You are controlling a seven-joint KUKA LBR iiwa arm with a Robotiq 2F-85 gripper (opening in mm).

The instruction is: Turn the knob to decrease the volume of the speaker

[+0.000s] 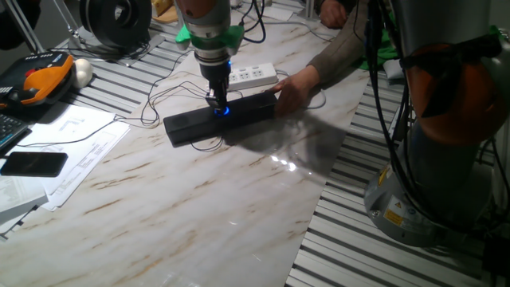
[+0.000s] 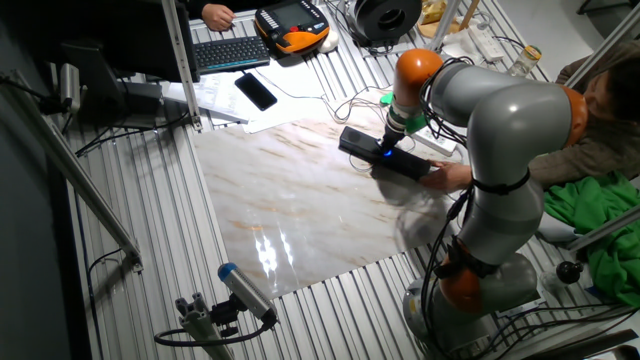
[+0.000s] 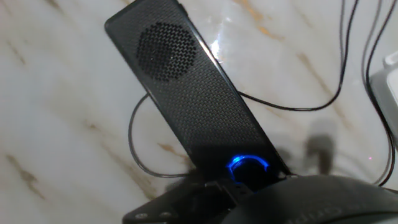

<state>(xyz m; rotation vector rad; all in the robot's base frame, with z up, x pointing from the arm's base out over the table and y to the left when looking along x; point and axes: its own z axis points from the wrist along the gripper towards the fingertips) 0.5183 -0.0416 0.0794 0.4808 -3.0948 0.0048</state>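
Observation:
The speaker (image 1: 191,126) is a long black bar lying aslant on the marble table, also in the other fixed view (image 2: 360,140) and the hand view (image 3: 186,93). Its knob (image 1: 222,110) glows blue at mid-length and shows in the other fixed view (image 2: 387,153) and low in the hand view (image 3: 247,168). My gripper (image 1: 217,104) points straight down onto the knob, with its dark fingertips closed around it (image 3: 242,183). In the hand view the lower half of the blue ring is hidden by the fingers.
A person's hand (image 1: 291,92) holds the speaker's right end. A white power strip (image 1: 253,77) lies just behind the speaker. Thin black cables (image 3: 298,106) loop around it. A black phone (image 1: 32,163) and papers lie at the left. The arm's base (image 1: 430,159) stands at the right.

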